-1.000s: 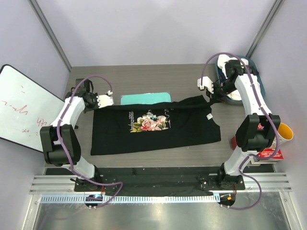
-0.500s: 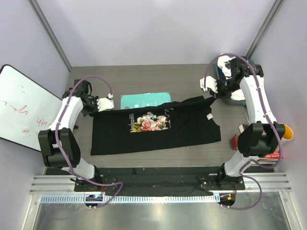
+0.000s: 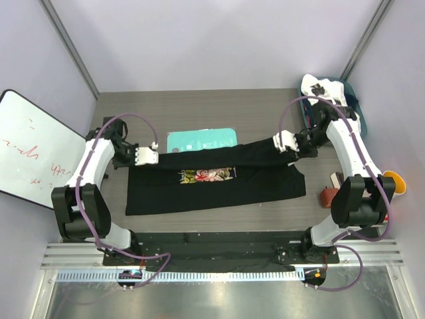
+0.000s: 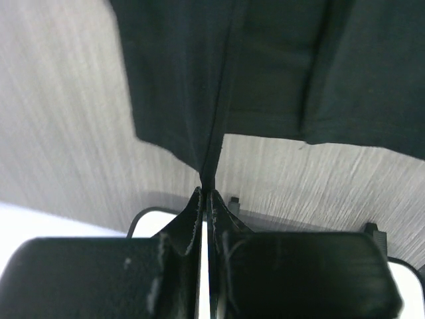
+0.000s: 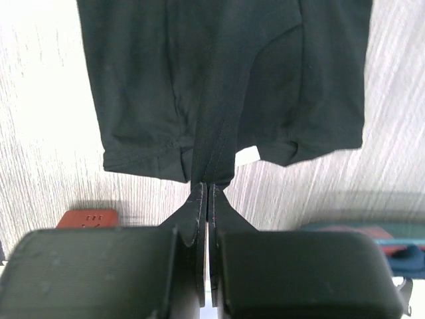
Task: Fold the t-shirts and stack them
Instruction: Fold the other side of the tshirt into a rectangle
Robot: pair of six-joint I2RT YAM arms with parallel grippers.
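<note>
**Top view:** The black t-shirt (image 3: pixel 212 189) lies across the middle of the counter (image 3: pixel 199 106). Its far edge is raised in a taut band between the left end effector (image 3: pixel 151 155) and the right end effector (image 3: pixel 284 142). Each pinches one end of that edge, which keeps it straight over the half-covered rose print, probably for a fold toward the near edge. The teal board (image 3: pixel 201 139) lies just beyond the band. The white t-shirt (image 3: pixel 317 86) sits well apart at the far right corner. A red object (image 3: pixel 330 197) and an orange cup (image 3: pixel 396 181) crowd the right edge.

**Left wrist:** The left end effector (image 4: pixel 206 196) is pressed together on a thin ridge of black t-shirt (image 4: pixel 265 66). Bare counter (image 4: pixel 60 133) lies alongside.

**Right wrist:** The right end effector (image 5: pixel 206 189) likewise clamps a ridge of black t-shirt (image 5: pixel 146 80). The red object (image 5: pixel 86 218) lies nearby.
</note>
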